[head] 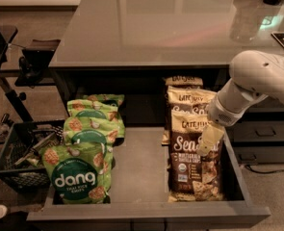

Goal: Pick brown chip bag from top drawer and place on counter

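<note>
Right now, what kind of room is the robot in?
Probably an office snack kitchen: a glossy counter, and below it an open top drawer stocked with brown chip bags and green dang bags. The gripper is over the front brown chip bag.

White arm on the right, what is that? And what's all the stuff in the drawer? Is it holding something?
That white arm belongs to a robot. At its end is a gripper, a claw for picking things up. There is only one picture, taken by a camera looking down at a shiny grey counter and an open drawer under it. In the drawer, green bags of snacks are lined up on the picture's left and brown bags of chips on its right. The gripper is low over the front brown bag, near its right edge. I cannot tell whether it has grabbed the bag; the bag lies in the drawer. A black basket sits on the floor at the far left.
</note>
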`<control>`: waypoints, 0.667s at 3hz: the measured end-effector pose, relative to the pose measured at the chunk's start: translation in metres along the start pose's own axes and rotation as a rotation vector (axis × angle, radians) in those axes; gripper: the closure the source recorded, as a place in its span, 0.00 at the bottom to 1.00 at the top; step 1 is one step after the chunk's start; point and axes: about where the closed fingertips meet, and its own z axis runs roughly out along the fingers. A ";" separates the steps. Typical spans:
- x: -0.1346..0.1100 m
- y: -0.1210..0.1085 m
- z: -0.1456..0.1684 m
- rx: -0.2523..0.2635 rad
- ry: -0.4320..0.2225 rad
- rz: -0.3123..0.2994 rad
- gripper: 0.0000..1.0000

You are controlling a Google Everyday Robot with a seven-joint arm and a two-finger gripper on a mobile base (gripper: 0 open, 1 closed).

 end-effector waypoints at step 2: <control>0.007 -0.002 0.015 -0.026 0.018 0.025 0.43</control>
